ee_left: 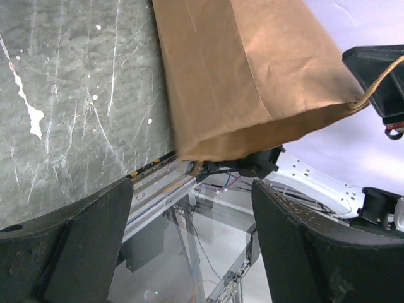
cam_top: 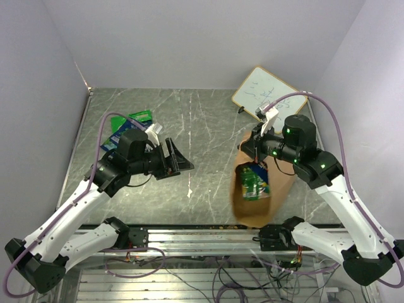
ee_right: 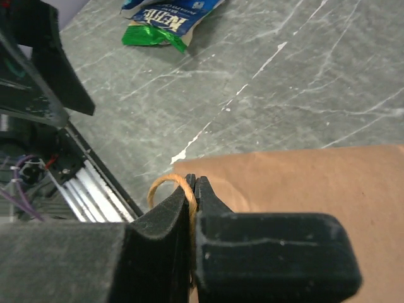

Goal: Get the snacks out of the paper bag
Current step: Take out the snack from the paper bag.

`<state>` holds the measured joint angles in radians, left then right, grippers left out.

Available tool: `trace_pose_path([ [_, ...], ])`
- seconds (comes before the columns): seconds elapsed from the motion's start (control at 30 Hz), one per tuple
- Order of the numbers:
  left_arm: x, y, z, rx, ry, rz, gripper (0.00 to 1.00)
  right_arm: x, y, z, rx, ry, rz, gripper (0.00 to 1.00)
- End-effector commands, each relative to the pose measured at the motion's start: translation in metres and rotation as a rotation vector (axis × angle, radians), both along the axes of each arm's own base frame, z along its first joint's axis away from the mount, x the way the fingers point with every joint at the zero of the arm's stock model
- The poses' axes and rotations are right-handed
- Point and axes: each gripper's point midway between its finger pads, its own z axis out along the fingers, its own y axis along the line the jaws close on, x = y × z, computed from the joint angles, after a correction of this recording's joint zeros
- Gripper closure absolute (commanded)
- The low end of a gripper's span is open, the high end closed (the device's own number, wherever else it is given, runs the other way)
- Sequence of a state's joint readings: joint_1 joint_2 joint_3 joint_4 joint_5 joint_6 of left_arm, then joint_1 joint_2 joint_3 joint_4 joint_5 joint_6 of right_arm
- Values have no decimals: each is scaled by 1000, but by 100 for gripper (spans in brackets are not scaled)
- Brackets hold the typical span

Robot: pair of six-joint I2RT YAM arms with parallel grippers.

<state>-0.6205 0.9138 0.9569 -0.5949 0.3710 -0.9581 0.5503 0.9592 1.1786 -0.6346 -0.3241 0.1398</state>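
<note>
The brown paper bag [cam_top: 279,184] hangs tilted at the right front of the table, and its mouth shows green and blue snack packets [cam_top: 254,183] inside. My right gripper [cam_top: 254,149] is shut on the bag's twisted paper handle [ee_right: 165,184] and holds the bag [ee_right: 303,183] up. My left gripper [cam_top: 178,158] is open and empty, left of the bag and pointing toward it. In the left wrist view its fingers [ee_left: 69,246] frame the bag [ee_left: 252,76]. Blue and green snack packets [cam_top: 129,125] lie on the table at the far left, also seen in the right wrist view [ee_right: 167,19].
A white writing board [cam_top: 268,91] leans at the back right corner, just behind the right arm. The table's front metal rail [cam_top: 202,235] runs under the bag's lower end. Grey walls close in the left, back and right sides.
</note>
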Motion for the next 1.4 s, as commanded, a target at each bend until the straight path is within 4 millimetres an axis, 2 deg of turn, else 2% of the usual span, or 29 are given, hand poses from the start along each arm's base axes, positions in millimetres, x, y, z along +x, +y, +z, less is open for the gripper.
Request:
trace_pose_path([
  [0.0,-2,-12,17,-28,-18,-69,14,-5,-4,29,34,17,-41,100],
  [0.07,1,-19,23,-57,-33,-82,13,-1,-8,44,18,-29,-49,100],
  [0.13,5,-25,24,-70,-37,-97,14,2,-8,48,19,-37,-61,100],
  [0.3,7,-30,26,-49,-42,-111,14,-5,-3,34,66,31,-60,100],
  [0.43,-3,-31,21,-61,-23,-123,14,-7,-4,22,108,65,-99,100],
  [0.63,-19,-38,12,-68,0,-143,14,5,-1,34,140,40,-128,100],
  [0.8,-38,-71,7,-50,-10,-199,16,7,2,39,157,38,-124,100],
  [0.97,-74,-119,-9,26,-59,-277,23,8,-3,47,164,7,-143,100],
  [1.03,-70,-126,-12,80,-99,-274,26,7,-4,51,161,-2,-144,100],
  [1.13,-54,-125,-10,141,-178,-232,30,7,-5,52,147,-10,-140,100],
  [1.27,-42,-128,-14,109,-249,-186,37,6,-7,53,131,-24,-135,100],
  [1.37,-36,-124,-35,121,-275,-156,44,9,-7,54,124,-43,-133,100],
])
